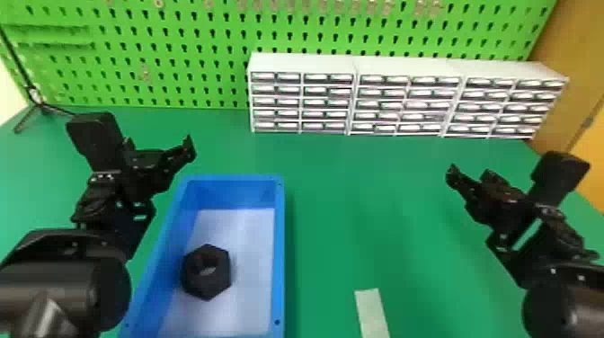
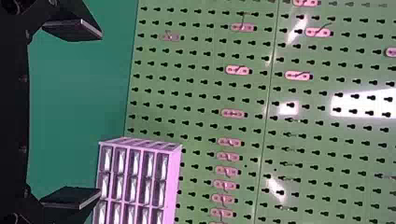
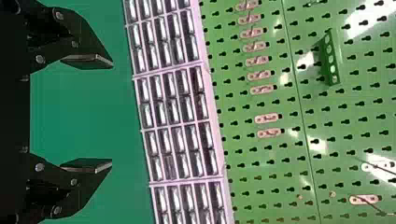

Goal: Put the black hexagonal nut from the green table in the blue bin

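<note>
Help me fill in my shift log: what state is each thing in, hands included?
Blue bin: uncovered
Black hexagonal nut: lying flat inside the bin
Left hand: open, empty
Right hand: open, empty
White drawers: look closed
Black stand: upright, legs spread
Pale strip: lying flat

At the head view's bottom edge I lose the near ends of the rectangular blue bin point(image 1: 279, 251) and, right of it, the flat pale strip point(image 1: 372, 312).

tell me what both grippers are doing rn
Left gripper: jaws open, holding nothing.
Right gripper: jaws open, holding nothing.
</note>
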{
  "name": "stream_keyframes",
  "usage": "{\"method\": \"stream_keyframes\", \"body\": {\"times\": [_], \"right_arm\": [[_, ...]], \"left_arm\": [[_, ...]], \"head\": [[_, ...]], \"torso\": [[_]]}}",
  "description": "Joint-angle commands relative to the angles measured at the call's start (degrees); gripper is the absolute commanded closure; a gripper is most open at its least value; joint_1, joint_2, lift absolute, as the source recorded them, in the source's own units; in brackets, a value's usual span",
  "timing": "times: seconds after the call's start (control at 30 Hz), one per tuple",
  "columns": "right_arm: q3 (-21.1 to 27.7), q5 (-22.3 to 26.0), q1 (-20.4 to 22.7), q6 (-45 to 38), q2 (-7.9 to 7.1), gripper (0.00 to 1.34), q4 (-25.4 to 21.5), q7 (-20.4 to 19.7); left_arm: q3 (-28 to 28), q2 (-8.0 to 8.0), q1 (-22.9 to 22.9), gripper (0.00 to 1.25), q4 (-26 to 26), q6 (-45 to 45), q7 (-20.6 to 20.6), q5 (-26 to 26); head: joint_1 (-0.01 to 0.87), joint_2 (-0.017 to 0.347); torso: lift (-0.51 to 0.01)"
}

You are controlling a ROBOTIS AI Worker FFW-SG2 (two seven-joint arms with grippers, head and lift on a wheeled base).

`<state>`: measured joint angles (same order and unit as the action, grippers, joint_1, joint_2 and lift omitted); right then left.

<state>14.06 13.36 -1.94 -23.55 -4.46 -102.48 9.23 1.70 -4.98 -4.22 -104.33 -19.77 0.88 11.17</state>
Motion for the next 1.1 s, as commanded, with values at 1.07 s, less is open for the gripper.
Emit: {"method": "stream_keyframes", "body": {"times": [1.07], "right_arm": [[-0.09,-0.09,-0.35,-0.26,-0.03,0.51,0.00,0.00]], "left_arm": [[-0.04,0.06,-0.18,0.11,0.00,0.00,0.00,0.00]], "head": [[0.692,0.008]], "torso": [[-0.097]]}}
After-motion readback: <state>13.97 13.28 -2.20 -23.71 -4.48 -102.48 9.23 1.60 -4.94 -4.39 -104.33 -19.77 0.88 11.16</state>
